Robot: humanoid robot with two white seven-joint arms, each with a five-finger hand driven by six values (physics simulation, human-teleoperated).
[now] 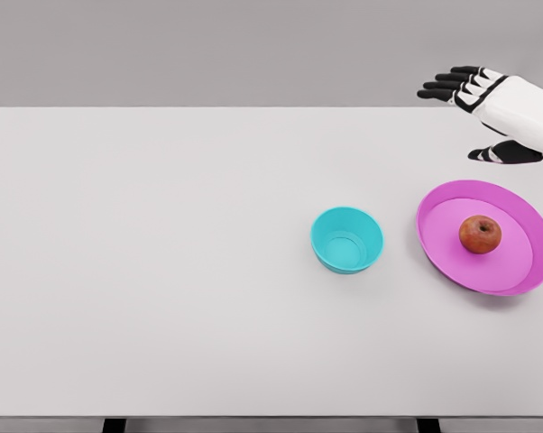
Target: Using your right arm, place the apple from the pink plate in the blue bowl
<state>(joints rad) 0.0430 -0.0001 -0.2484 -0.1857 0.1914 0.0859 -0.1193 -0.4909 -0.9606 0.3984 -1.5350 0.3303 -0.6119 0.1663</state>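
Right now my right hand [488,104] hovers open, beyond the apple [480,234]; rushing down could tip the pink plate [515,275].

1. We see the table [163,271] filling most of the frame, from the left edge to the right.
2. The bowl [346,239] stands on it, right of centre.
3. The plate [515,271] lies further right, near the right edge, apart from the bowl.
4. The apple [480,234] sits on the plate, near its middle.
5. The right hand [488,108] is in the upper right of the frame, beyond the plate, probably above the table's far edge.
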